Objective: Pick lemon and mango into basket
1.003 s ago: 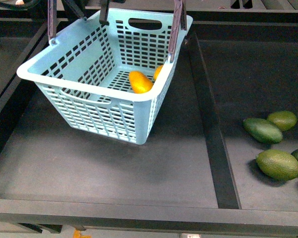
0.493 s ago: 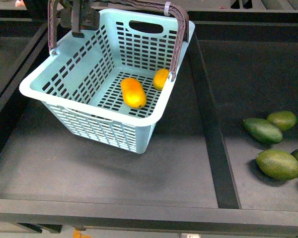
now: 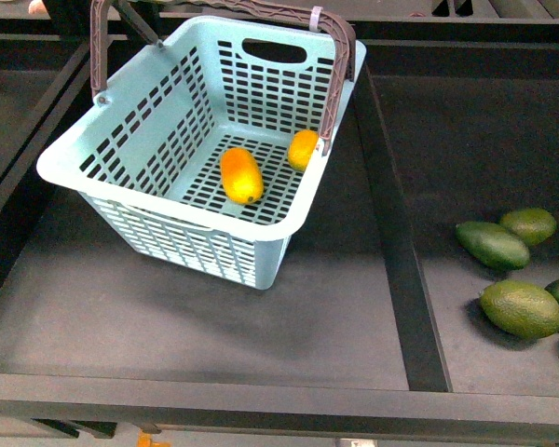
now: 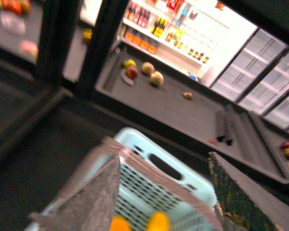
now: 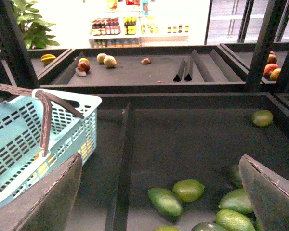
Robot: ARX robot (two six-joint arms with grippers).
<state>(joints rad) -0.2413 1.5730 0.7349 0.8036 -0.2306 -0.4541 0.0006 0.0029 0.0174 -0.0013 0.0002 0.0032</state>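
The pale aqua basket (image 3: 168, 200) stands on the dark shelf at centre-left, brown handles (image 3: 334, 74) leaning over its far rim. Inside on the slotted bottom lie the longer orange-yellow mango (image 3: 241, 175) and, nearer the right wall, the small yellow lemon (image 3: 304, 149). My left gripper (image 4: 166, 202) is open above the basket (image 4: 135, 142), nothing between its fingers; two blurred yellow fruits show below it. My right gripper (image 5: 159, 202) is open over the neighbouring bay, with the basket (image 5: 19, 125) off to its side.
Several dark green oval fruits (image 3: 520, 307) lie in the right bay, beyond a raised divider (image 3: 401, 251); they also show under my right gripper as green fruits (image 5: 188, 190). A dark rail (image 3: 261, 391) runs along the shelf's front edge. Far shelves hold other fruit (image 5: 106, 60).
The basket has come down from a tilted, lifted pose and rests flat, handles dropped back. The mango slid a little across the bottom. My left gripper rose out of the front view.
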